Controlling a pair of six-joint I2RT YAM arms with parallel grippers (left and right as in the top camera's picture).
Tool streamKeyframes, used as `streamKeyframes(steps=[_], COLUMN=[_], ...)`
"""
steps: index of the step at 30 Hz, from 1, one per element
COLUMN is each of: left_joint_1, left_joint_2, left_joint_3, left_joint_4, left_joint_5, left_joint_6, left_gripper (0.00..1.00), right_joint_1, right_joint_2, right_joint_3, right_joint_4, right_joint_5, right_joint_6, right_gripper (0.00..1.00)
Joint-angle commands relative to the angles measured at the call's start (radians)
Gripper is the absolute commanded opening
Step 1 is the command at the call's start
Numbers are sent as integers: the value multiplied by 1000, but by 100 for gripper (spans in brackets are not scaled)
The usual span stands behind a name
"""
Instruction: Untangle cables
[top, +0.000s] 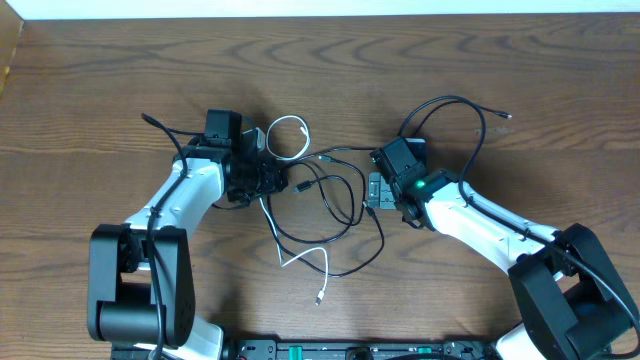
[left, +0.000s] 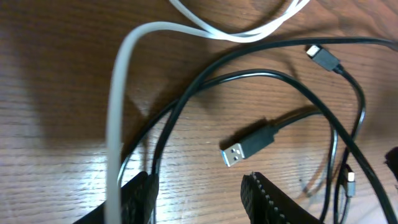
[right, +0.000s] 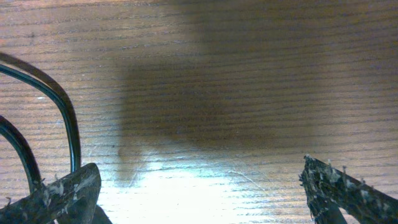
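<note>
The cables lie tangled at the table's middle: black cables (top: 330, 195) in overlapping loops and a white cable (top: 304, 257) running through them. My left gripper (top: 278, 182) sits at the tangle's left edge. In the left wrist view the left gripper (left: 199, 193) is open with bare wood between its fingers. Two black cables (left: 205, 81) run past its left finger (left: 140, 196), and the white cable (left: 115, 106) crosses outside that finger. A black USB plug (left: 245, 146) lies just ahead. My right gripper (top: 375, 192) is at the tangle's right edge. In the right wrist view the right gripper (right: 199, 186) is open wide over bare wood, black cables (right: 68, 124) beside its left finger.
A thin black cord with a small plug end (top: 505, 117) arcs over the table behind the right arm. Thicker black wires run along both arms. The table's far edge (top: 320, 14) meets a white strip at the top.
</note>
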Motion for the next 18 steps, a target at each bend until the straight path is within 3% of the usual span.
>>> streamKeyframes(steps=[1, 5, 12, 18], left_joint_1=[11, 28, 121, 139], left_joint_2=[26, 63, 96, 134], left_joint_3=[-10, -14, -14, -15], left_joint_4=[0, 11, 64, 35], left_joint_5=[32, 67, 320, 365], left_joint_6=[6, 6, 25, 97], left_gripper=[49, 49, 50, 50], right_joint_1=[-2, -2, -2, -2], right_joint_2=[6, 6, 6, 6], right_joint_3=[1, 1, 1, 1], right_joint_4=[-1, -1, -1, 0], right_joint_5=[9, 8, 9, 8], right_joint_6=[14, 14, 14, 14], right_gripper=[99, 99, 99, 99])
